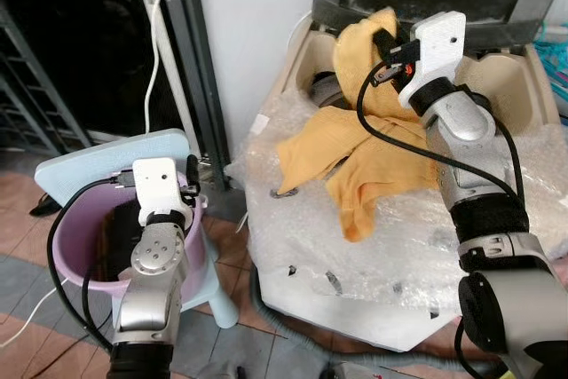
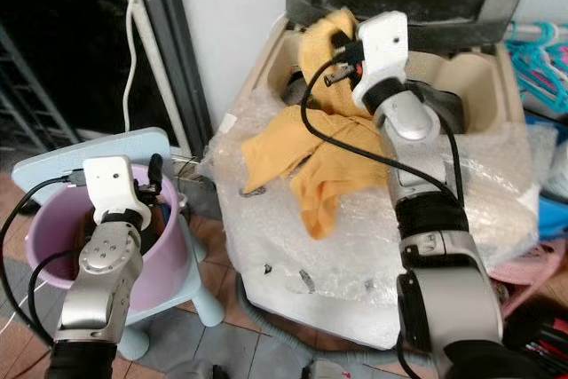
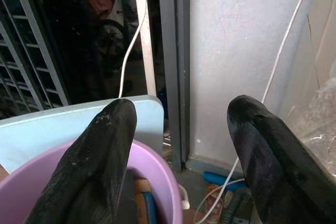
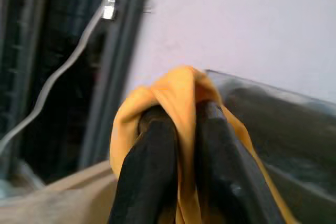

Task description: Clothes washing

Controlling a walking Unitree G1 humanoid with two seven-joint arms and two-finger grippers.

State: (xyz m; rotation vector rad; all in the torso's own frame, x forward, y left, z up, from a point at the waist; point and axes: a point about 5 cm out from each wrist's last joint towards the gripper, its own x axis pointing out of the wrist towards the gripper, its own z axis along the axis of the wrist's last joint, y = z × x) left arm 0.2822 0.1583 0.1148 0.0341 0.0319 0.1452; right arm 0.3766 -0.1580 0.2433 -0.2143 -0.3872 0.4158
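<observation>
Washing machine (image 1: 497, 77): one top-loader, beige, lid raised behind; its front is wrapped in bubble wrap (image 1: 355, 246), and its right side is cut off by the frame edge.
Yellow garment (image 1: 355, 153): one piece, hanging from the right gripper, trailing over the drum opening's front rim and spread on the bubble wrap; the drum inside is mostly hidden by it.
Pink bucket (image 1: 75, 219): one, standing on a light-blue stool (image 1: 98, 161) left of the machine; its contents are dark and hard to make out.
Right gripper (image 4: 181, 129): raised above the drum opening, fingers (image 4: 149, 156) clenched on a fold of the yellow garment.
Left gripper (image 3: 181, 124): over the pink bucket's rim, fingers spread wide, grasping nothing.
</observation>
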